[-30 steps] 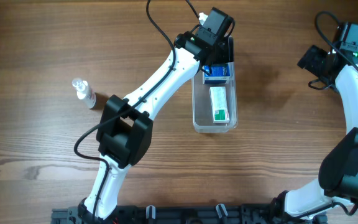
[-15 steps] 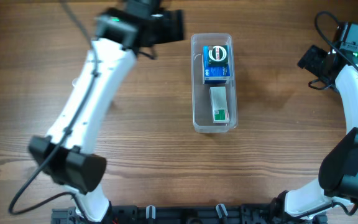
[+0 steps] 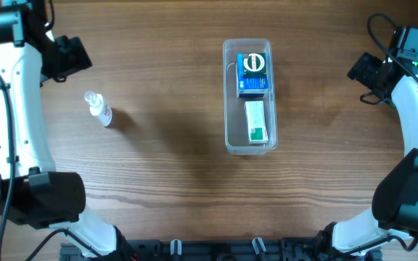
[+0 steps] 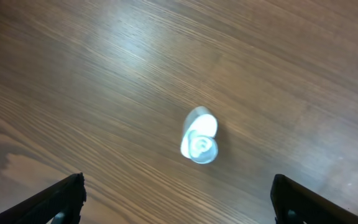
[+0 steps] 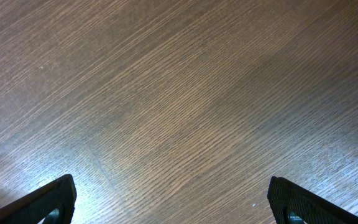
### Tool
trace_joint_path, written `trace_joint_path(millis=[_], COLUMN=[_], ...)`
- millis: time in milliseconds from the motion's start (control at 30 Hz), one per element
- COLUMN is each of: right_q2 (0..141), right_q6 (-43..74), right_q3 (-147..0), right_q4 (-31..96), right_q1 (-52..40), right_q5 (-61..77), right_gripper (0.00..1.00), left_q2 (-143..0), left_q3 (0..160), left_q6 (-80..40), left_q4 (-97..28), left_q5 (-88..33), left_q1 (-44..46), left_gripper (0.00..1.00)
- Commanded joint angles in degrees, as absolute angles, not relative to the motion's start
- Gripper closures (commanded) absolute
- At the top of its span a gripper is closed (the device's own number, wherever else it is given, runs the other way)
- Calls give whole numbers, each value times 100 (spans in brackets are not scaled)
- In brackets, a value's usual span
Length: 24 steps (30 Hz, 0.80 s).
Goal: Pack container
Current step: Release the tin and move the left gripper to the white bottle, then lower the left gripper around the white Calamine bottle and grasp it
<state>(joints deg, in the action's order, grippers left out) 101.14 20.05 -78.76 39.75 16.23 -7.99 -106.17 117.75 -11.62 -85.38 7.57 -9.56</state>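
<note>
Left gripper (image 4: pixel 179 196) hovering open near upright bottle (image 4: pixel 199 142), left edge; off-centre closing risking tipping it. Right gripper (image 5: pixel 173 199) hanging open, right edge.

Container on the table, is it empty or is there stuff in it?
Not empty. Overhead, the container holds two boxes end to end: a blue box and a white and green box.
</note>
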Motion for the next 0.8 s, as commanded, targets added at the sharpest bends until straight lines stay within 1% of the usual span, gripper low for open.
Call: trace_joint_path(millis=[0,167,267,333,533,767], right_q2=[10110,10110,10110,10110,10110,10110], right_q6=[1966,1966,1966,1966,1966,1966], right_q3=[-7848,-7848,-7848,-7848,-7848,-7848], right_q4=[3962,3962,3962,3962,3962,3962], right_q1=[1621,1621,1621,1621,1621,1621], right_q5=[-858,-858,-858,-858,-858,-858], right_gripper=[0,0,0,0,0,0], left_q2=[-10591,-10608,-10608,-10608,-10676,-11050], left_q3=[11760,11218,10873,10656,9933,9821], left_q6=[-14,1273,1450,1778,1953,2108], left_q4=[-8600,-8416,-8259,-8114,-7120,-7124], left_q5=[104,-106,-154,-331,-449,-314], left_q1=[-1020,-1020,-1020,-1017,-1007,-976], left_gripper=[0,0,0,0,0,0])
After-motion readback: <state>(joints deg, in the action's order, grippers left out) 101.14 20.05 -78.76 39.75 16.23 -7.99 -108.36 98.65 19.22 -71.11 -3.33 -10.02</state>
